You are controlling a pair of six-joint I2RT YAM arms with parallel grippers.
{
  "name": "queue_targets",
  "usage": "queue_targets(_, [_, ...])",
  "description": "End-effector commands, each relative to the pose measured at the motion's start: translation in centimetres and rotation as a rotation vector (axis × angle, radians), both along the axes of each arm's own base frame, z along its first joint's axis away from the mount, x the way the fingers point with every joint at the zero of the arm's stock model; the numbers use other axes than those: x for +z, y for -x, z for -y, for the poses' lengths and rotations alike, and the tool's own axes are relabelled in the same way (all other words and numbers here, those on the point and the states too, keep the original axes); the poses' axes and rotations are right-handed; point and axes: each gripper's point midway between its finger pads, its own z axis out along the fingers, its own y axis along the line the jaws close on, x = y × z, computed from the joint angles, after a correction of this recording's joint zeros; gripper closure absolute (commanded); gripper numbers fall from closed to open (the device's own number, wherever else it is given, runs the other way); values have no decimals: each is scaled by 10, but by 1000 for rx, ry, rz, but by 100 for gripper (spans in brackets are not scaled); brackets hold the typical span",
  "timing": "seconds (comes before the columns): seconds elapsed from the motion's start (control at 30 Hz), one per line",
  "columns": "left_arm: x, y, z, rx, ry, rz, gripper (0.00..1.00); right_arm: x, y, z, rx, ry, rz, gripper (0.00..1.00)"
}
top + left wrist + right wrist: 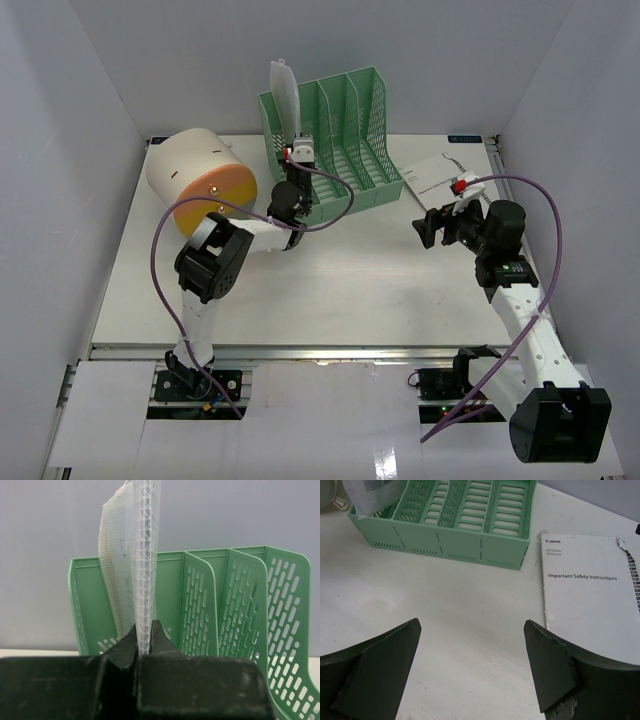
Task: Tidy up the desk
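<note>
1. You have a green rack [345, 130] with four slots at the back centre.
2. A translucent mesh pouch [284, 95] stands upright at its leftmost slot, rising well above the rack's back wall.
3. A white booklet [440, 178] lies flat just right of the rack; you can read "Canon" and "Important Safety Instructions" on it.
4. A cream tub [200, 175] with an orange face lies tipped, left of the rack.
</note>
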Motion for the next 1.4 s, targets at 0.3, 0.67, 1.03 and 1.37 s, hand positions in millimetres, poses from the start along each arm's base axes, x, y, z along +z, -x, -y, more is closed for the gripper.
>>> queue_targets(0.3, [20,16,-13,-63,34,88,100,4,-5,0,5,-6,31,10])
queue_targets(0.67, [-19,32,-11,-154,79,24,38,0,-6,0,7,1,23,10])
queue_targets(1.03, [48,69,9,-385,115,-104,2,-24,-19,29,-79,19,-95,10])
queue_targets(1.37, [77,156,13,-662,161,-358,2,-94,-97,72,-178,428,-298,10])
